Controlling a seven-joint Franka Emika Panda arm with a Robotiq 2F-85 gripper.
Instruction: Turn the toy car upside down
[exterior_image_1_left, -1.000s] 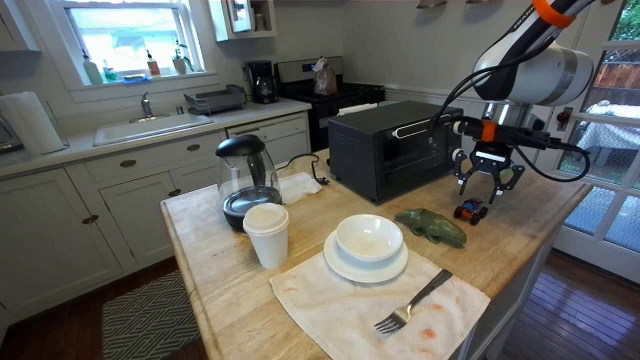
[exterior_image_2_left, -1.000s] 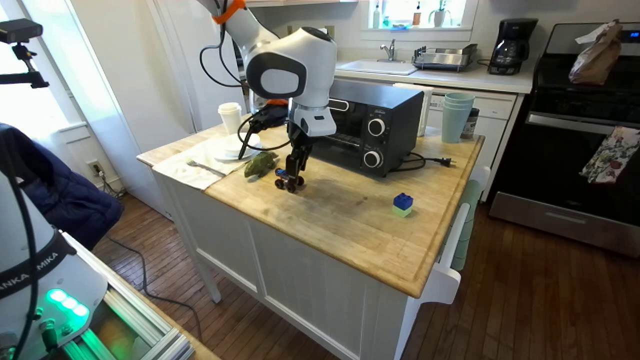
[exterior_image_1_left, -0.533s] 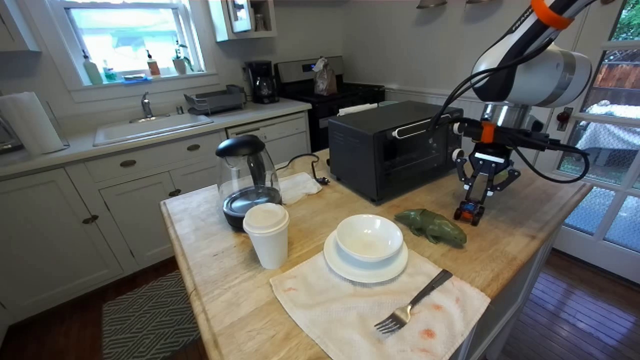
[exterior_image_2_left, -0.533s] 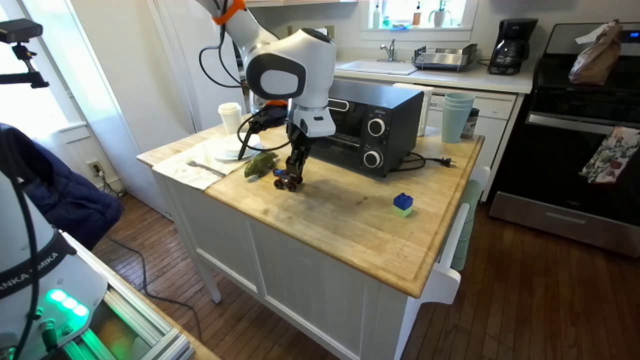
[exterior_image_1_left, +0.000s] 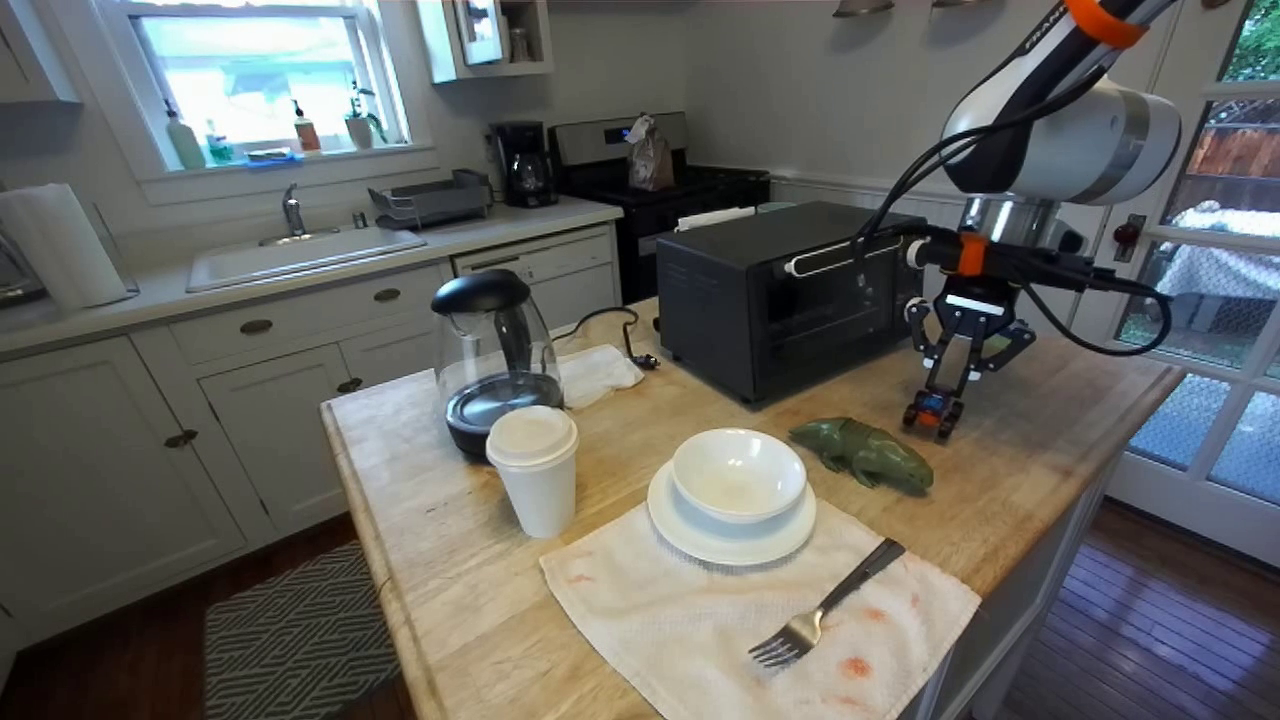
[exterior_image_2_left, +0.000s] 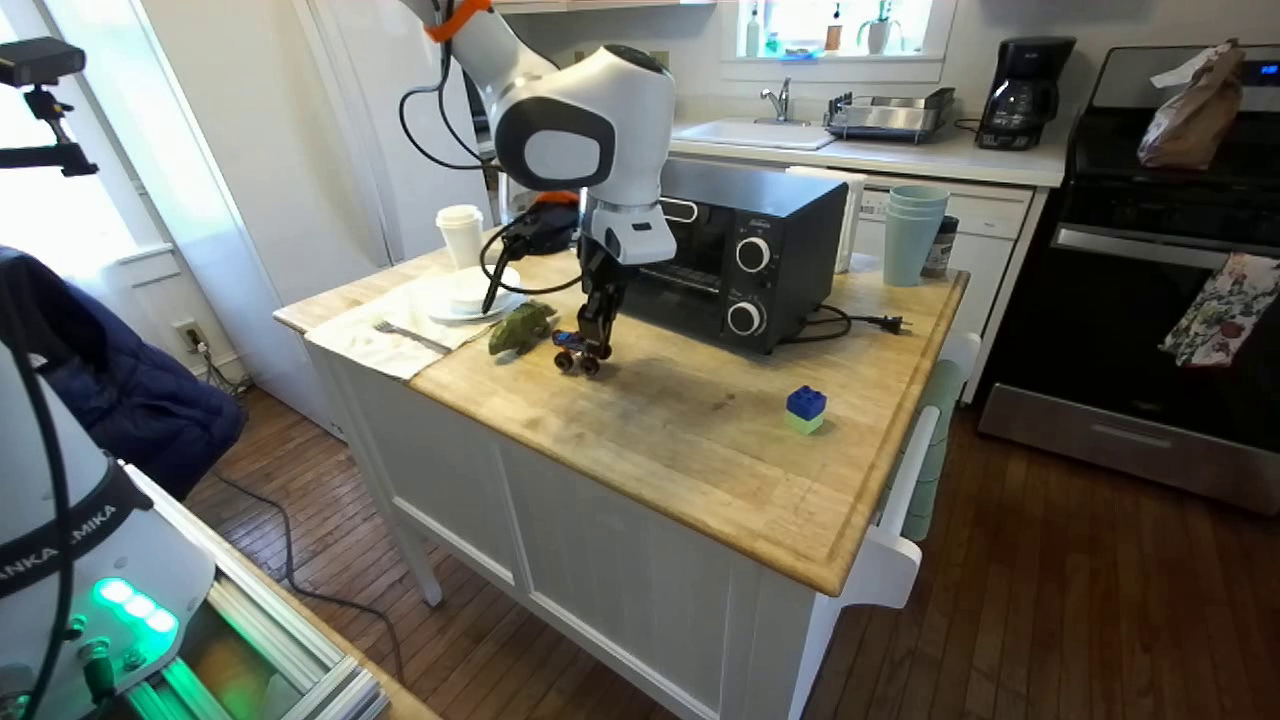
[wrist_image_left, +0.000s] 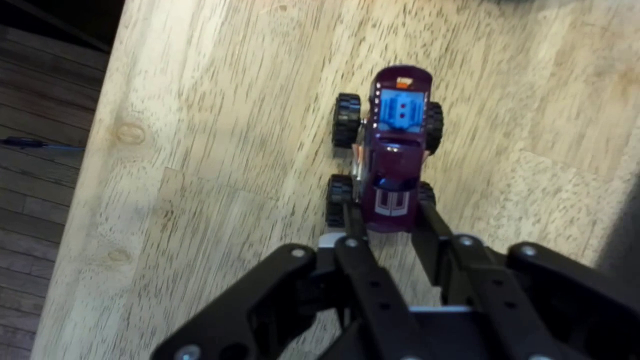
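Our fingers, closed to the hood's width, pinch the toy car, wheels-down in front of the toaster oven; whether it clears the table we can't quite tell. Held by one end, it could swivel loose as we roll it. Past one end of the toaster oven, a bowl sits on a plate and a lidded cup hides its contents.

The white arm has orange bands, black cables, a black hand.

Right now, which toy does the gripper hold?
The toy car, one end clasped in the gripper; the green animal figure and blue-and-green block stack sit apart from it.
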